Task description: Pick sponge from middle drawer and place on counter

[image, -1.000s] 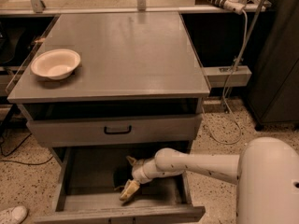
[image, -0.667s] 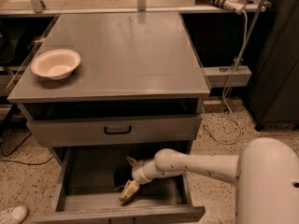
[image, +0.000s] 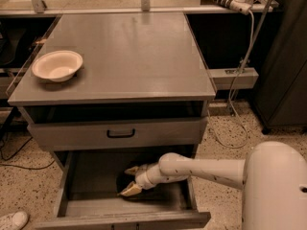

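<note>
The fingers (image: 130,190) are spread: one pale tip points left and slightly down, the other down and left, with a dark shape between them. That shape is taken to be the sponge (image: 122,182), which lies on the floor of the middle drawer (image: 91,176), low in the frame and slightly left of centre. Only its dark face shows, and whether either finger touches it cannot be told. The gripper (image: 129,179) sits inside the pulled-out drawer tray, near its middle and just behind the front panel.

From the gripper a white, speckled arm (image: 206,169) runs rightward over the drawer's right rail to the robot's rounded white body (image: 276,186) in the lower right corner.

Above the open tray, the shallower drawer (image: 72,135) with the black curved handle (image: 121,133) is closed. Over it, the grey tabletop (image: 129,51) fills the centre and upper part of the frame, and a white bowl (image: 57,65) stands upright near its left edge. A grey shelf bar (image: 232,76) juts out on the right, with a pale cable (image: 238,87) hanging past it. The toe of a white shoe (image: 12,220) shows at the bottom left.
</note>
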`<move>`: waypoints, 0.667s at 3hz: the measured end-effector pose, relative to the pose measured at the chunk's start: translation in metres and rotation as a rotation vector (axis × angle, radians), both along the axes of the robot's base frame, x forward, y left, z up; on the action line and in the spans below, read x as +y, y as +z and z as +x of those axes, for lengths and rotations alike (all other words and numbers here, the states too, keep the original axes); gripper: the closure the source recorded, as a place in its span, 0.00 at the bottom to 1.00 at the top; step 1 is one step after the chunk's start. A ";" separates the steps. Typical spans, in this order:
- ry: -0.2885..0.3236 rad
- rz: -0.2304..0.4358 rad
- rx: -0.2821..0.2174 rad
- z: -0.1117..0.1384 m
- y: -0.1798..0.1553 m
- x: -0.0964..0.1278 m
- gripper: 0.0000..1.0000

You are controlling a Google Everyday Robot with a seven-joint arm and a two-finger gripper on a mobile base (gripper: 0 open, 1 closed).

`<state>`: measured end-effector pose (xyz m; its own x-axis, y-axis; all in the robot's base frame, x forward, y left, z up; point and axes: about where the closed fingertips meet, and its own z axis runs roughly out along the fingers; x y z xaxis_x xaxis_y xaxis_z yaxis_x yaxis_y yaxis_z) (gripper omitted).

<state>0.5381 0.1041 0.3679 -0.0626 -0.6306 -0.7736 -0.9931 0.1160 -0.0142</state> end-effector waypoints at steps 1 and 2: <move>0.000 0.000 0.000 0.000 0.000 0.000 0.66; 0.000 0.000 0.000 0.000 0.000 0.000 0.89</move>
<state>0.5381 0.1041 0.3679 -0.0627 -0.6305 -0.7736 -0.9931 0.1160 -0.0141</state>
